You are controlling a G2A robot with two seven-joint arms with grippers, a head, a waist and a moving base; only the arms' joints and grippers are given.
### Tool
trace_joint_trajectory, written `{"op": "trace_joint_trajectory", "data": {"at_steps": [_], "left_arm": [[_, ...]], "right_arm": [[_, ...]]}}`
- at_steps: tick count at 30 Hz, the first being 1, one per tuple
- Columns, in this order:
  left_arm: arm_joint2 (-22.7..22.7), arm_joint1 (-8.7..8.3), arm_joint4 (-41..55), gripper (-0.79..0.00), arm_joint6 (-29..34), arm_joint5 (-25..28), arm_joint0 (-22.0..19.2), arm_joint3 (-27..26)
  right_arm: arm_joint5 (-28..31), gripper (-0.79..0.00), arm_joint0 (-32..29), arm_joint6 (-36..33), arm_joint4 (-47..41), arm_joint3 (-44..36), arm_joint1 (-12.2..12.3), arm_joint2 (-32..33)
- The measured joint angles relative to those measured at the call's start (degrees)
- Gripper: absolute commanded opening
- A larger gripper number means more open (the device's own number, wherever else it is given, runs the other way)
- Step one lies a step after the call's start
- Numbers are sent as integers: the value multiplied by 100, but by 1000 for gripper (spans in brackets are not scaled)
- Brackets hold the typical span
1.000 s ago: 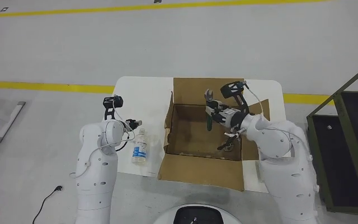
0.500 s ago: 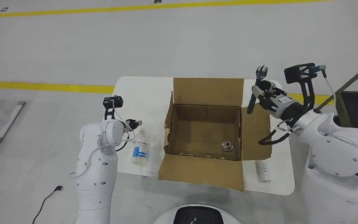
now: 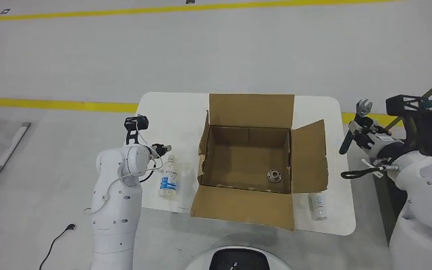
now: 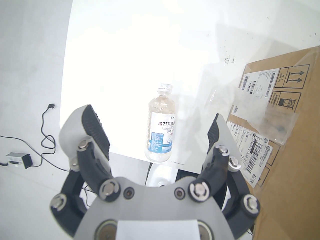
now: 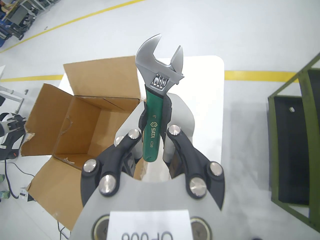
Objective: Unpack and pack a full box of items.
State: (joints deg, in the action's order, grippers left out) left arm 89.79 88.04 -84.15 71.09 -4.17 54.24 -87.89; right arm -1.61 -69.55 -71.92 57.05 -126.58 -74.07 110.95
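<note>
An open cardboard box (image 3: 250, 158) (image 5: 75, 116) stands mid-table with a small round metal part (image 3: 274, 175) on its floor. My right gripper (image 3: 354, 137) (image 5: 155, 116) is shut on a green-handled adjustable wrench (image 5: 156, 101) (image 3: 356, 127), held past the table's right edge, steel head pointing away from the wrist. A clear bottle (image 3: 168, 175) (image 4: 161, 128) with a blue-and-white label lies on the table left of the box. My left gripper (image 4: 157, 126) (image 3: 160, 148) hangs open just above it, fingers either side, touching nothing.
A small white item (image 3: 316, 205) lies on the table right of the box's front flap. A clear plastic bag (image 4: 250, 111) rests against the box's left wall. A dark green rack (image 5: 295, 136) stands right of the table. The white tabletop (image 3: 169, 111) is bare behind the bottle.
My right gripper has carried the wrench up out of the box and rightward, past the table's right edge. The left arm and the bottle have stayed put.
</note>
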Motion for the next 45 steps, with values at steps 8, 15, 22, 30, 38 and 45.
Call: {"op": "trace_joint_trajectory", "data": {"at_steps": [8,15,22,30,38,45], "left_arm": [[0,0,0,0,0,0,0,0],[0,0,0,0,0,0,0,0],[0,0,0,0,0,0,0,0],[0,0,0,0,0,0,0,0],[0,0,0,0,0,0,0,0],[0,0,0,0,0,0,0,0]], "right_arm": [[120,-785,-591,-280,410,281,92,243],[325,-785,-985,-280,947,966,150,37],[637,-785,-1157,-281,1222,1696,197,-313],[838,-785,-1190,-231,1517,2208,236,-739],[841,-785,-1068,-182,1541,2560,260,-1041],[791,-785,-904,-129,1574,2804,274,-1293]]}}
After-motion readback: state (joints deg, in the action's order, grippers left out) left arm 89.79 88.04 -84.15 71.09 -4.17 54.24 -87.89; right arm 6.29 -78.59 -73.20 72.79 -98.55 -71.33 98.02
